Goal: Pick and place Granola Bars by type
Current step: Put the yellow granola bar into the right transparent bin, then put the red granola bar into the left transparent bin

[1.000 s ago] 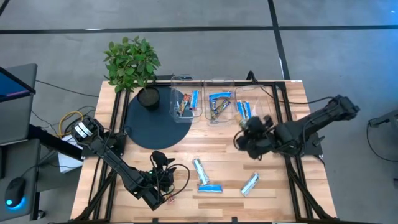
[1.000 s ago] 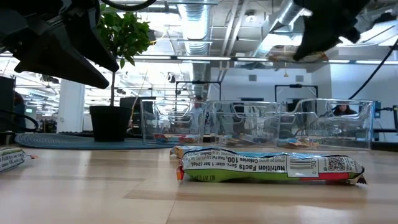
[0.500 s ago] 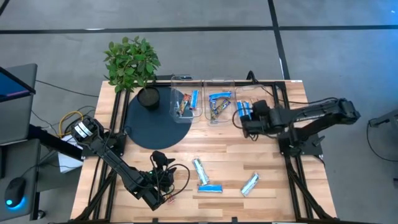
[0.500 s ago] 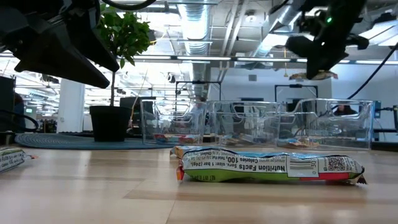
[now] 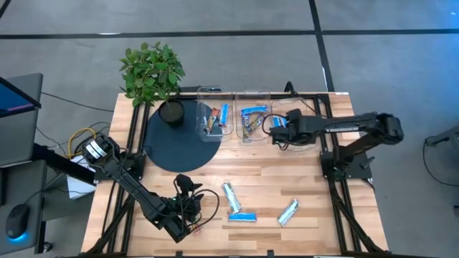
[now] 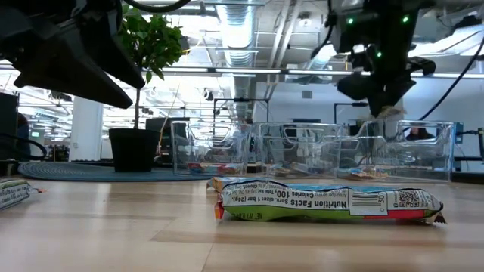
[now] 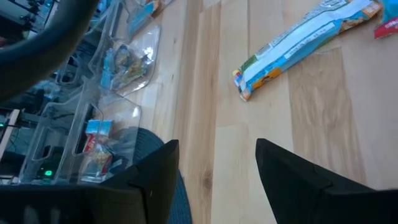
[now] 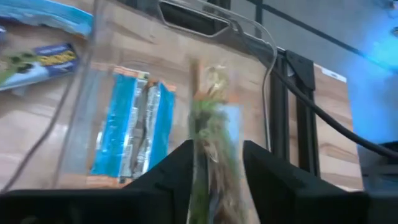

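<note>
Right gripper (image 5: 276,129) has swung from mid-table to over the far right tub (image 5: 288,123), fingers opening on a bar (image 8: 211,146), so it drops among the blue bars (image 8: 132,127) there; left gripper (image 5: 188,185) waits near, fingers apart

Bright even overhead light; right wrist view blurred, low view backlit.

My two arms are matte black, built of jointed tubular links. The left arm (image 5: 136,190) carries a round silver-white disc near its base, and a bundle of yellow and black cables lies behind it, beside the table. Small green lights glow on the right arm (image 5: 344,129), its fingers dark.
</note>
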Tool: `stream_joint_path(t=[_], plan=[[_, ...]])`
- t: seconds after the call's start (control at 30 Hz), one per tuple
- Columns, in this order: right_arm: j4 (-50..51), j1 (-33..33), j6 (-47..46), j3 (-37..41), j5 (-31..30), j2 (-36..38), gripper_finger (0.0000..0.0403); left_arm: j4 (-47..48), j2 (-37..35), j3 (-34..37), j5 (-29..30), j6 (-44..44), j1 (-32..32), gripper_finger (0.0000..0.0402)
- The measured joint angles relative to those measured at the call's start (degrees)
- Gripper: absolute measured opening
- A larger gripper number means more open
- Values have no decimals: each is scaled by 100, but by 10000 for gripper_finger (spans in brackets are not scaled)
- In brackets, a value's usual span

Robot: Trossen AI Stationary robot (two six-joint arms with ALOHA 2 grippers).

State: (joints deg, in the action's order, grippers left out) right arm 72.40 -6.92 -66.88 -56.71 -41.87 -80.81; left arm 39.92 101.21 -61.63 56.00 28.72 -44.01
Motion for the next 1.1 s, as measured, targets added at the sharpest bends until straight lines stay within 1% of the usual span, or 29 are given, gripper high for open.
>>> stream_joint_path(t=[0.13,0.27,0.4,0.57,0.77,0.83,0.93,1.1], plan=[[-109,-53,141,0,-9,-179,181,0,1,0,-29,-1,0,209],[-228,7,421,0,-19,-161,232,-3,2,0,-138,-1,0,209],[-574,353,1098,0,-91,71,262,8,6,0,-790,-257,-4,209],[-1195,1031,1784,0,-460,500,265,20,4,0,-1892,-1145,7,209],[-1919,1821,2480,0,-701,746,265,17,2,0,-3337,-1493,150,209],[-2077,1999,2620,0,-804,753,265,15,1,0,-3643,-1588,200,209],[-2219,2172,2691,0,-926,753,265,6,0,0,-3911,-1772,272,209],[-2225,2252,2689,0,-946,738,265,-164,-2,0,-4358,-2082,421,209]])
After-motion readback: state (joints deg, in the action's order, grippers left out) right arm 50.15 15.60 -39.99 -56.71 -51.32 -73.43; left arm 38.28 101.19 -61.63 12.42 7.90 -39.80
